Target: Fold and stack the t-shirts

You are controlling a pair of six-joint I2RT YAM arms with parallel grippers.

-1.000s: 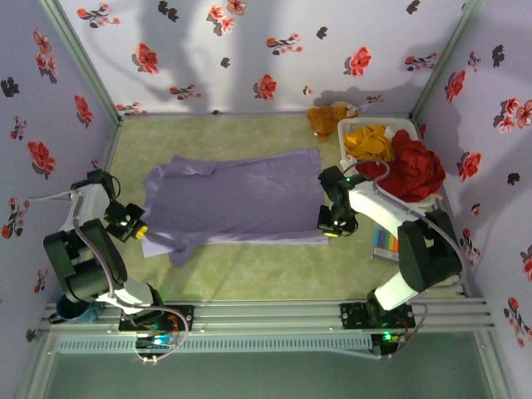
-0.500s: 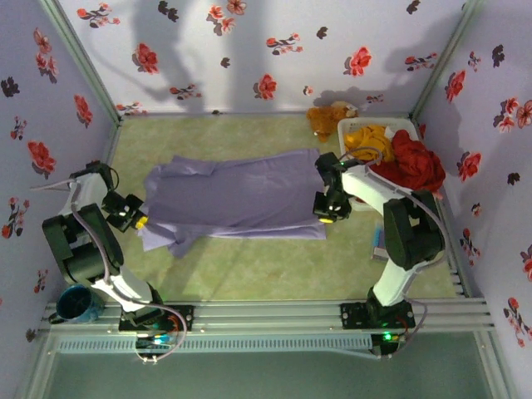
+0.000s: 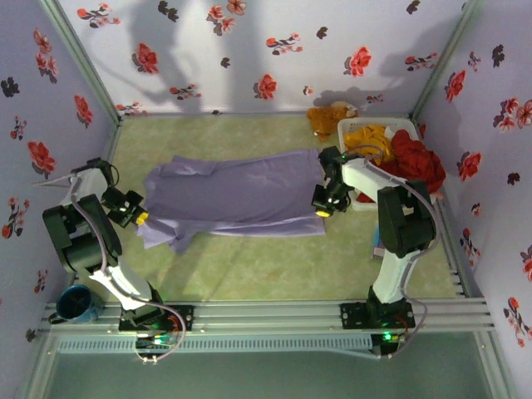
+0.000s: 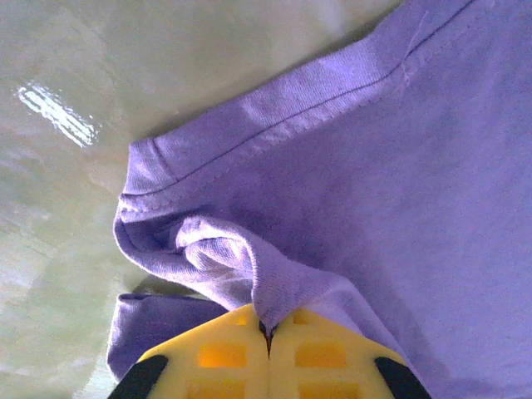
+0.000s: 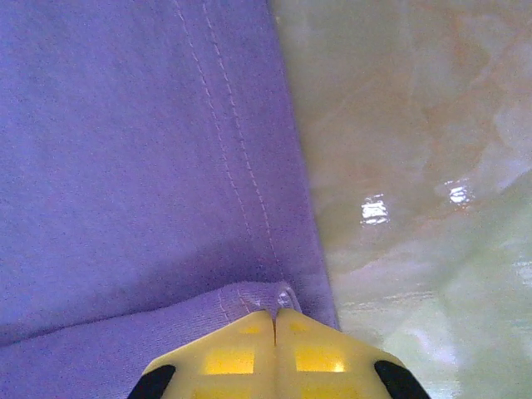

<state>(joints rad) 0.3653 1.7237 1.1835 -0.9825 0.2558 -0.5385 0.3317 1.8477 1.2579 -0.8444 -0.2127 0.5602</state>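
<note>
**Top external.** The lavender t-shirt (image 3: 233,195) is lying spread across the middle of the pale green worktop (image 3: 249,266). The left claw (image 3: 137,218) is pinching cloth at the shirt's 8 o'clock edge. The right claw (image 3: 320,212) is pinching the hem corner at 4 o'clock. At 2 o'clock from the shirt, a white basket (image 3: 353,126) is holding a red t-shirt (image 3: 416,170) and an orange-yellow t-shirt (image 3: 370,141). A brown plush toy (image 3: 328,116) is sitting just beside the basket, at its 10 o'clock. Floral walls (image 3: 249,50) are enclosing the worktop on three sides.

**Left wrist.** The left claw (image 4: 268,328), pressed together at 6 o'clock, is gripping a bunched fold of the lavender t-shirt (image 4: 399,183). A stitched hem is running from 9 toward 1 o'clock. Glossy worktop (image 4: 83,100) is showing at 10 o'clock.

**Right wrist.** The right claw (image 5: 274,320), pressed together at 6 o'clock, is gripping the shirt's hem corner. The lavender t-shirt (image 5: 125,166) is covering the frame from 7 to 12 o'clock, and marbled worktop (image 5: 416,125) is lying bare at 3 o'clock.
</note>
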